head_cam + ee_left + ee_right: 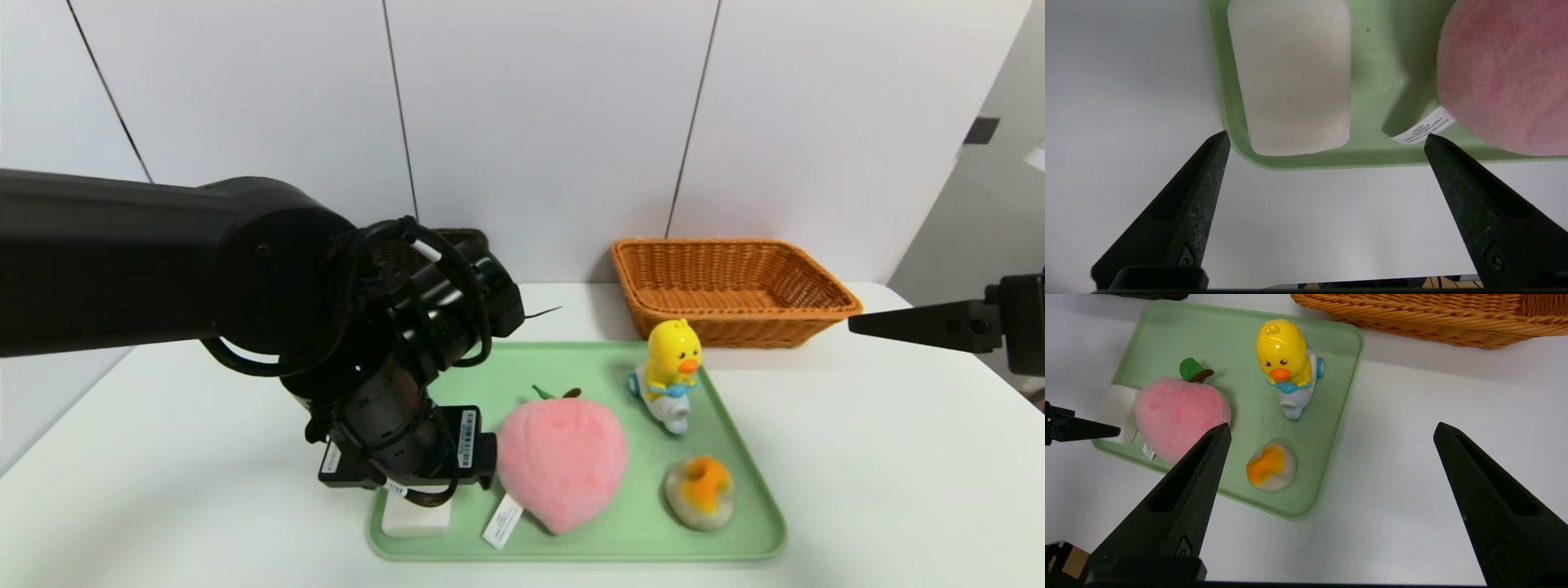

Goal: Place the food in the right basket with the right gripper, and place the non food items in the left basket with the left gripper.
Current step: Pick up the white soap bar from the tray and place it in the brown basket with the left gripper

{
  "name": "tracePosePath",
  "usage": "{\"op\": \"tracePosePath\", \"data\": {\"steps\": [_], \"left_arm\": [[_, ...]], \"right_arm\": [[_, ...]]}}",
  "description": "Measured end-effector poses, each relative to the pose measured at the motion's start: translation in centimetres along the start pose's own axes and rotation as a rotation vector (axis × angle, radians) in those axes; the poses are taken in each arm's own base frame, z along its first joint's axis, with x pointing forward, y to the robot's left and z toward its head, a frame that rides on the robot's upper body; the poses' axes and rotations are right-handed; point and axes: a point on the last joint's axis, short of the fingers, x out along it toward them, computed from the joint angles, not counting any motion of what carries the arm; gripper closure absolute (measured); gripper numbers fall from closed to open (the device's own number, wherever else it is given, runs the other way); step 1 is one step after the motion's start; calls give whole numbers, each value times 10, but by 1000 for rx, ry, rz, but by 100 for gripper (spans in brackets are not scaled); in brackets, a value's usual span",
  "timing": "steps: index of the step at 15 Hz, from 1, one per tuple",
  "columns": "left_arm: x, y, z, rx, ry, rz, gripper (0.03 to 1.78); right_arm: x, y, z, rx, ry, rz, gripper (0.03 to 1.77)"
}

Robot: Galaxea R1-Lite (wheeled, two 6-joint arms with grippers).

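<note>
On the green tray I see my white block at its near-left corner, pink plush peach just beside it.

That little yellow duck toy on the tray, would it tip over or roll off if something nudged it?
Probably yes. The duck toy stands tall on a small scooter base, so a sideways push could topple it. The wheel showing on the scooter suggests it may roll along the smooth green tray. Its glossy shell looks hard and possibly slippery to pinch.

L arm is reaching in from the left w/ its wrist pitching steeply down, left gripper gaping wide, while R arm is sitting parked at far right, right gripper also spread wide.
</note>
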Motion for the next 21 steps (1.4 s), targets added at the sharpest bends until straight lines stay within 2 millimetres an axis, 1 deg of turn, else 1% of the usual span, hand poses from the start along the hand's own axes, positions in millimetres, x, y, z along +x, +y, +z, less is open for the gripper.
{"op": "tracePosePath", "data": {"steps": [8, 21], "left_arm": [[24, 3, 4, -17, 17, 27, 12], [43, -3, 9, -15, 27, 37, 12]], "right_arm": [[-2, 0, 0, -2, -5, -2, 9], [-2, 0, 1, -4, -9, -1, 9]]}}
